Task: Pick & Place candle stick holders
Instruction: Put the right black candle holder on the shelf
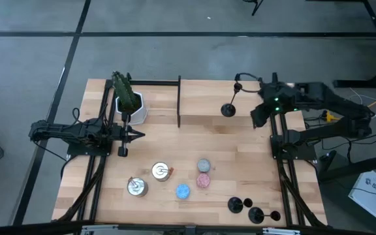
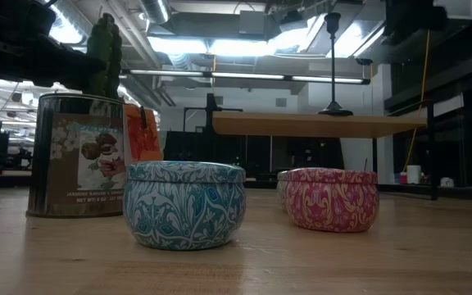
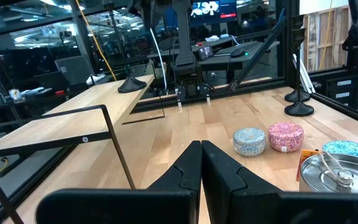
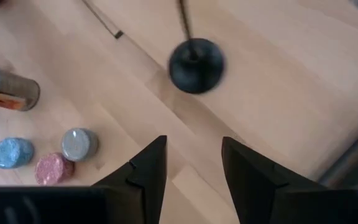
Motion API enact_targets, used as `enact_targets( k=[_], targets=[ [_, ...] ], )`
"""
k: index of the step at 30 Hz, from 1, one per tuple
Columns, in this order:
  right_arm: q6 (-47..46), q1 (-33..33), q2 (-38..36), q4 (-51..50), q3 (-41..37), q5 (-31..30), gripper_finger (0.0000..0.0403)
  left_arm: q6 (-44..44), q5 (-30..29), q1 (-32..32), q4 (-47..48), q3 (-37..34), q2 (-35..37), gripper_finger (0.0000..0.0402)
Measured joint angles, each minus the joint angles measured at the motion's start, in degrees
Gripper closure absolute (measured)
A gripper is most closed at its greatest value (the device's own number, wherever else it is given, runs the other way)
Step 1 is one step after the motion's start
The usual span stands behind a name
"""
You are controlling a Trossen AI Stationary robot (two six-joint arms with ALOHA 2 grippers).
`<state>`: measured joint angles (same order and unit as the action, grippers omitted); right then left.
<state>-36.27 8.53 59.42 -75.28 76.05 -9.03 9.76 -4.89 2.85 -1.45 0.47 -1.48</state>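
Candle stick holder (image 1: 228, 109), black, upright on raised shelf (image 1: 240, 121), table's 1 o'clock.
We list the right gripper (image 1: 258, 116) above it at its 3 o'clock, fingers parted, empty; two more holders (image 1: 253, 209) at the table's 5 o'clock corner; left gripper (image 1: 136, 136) at 9 o'clock, closed, empty.

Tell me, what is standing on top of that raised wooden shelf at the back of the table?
One black candle stick holder stands on the raised wooden shelf, near the open right gripper. The low view hides the rest of the shelf's top.
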Motion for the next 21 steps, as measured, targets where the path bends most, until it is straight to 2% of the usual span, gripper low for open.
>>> enact_targets(
  k=[9,14,21],
  targets=[
    [1.08,-5.57,1.31,14.47,-10.89,-0.28,0.0249,0.00,0.00,0.00,0.00,0.02,-0.02,0.0398],
    [2.19,-7.67,1.31,21.14,-13.44,-7.99,0.0249,0.00,0.00,0.00,0.00,0.00,0.00,0.0398],
    [-3.97,-8.26,1.33,21.59,-14.64,-16.22,0.0249,0.00,0.00,0.00,0.00,0.00,0.00,0.0398]
  ],
)
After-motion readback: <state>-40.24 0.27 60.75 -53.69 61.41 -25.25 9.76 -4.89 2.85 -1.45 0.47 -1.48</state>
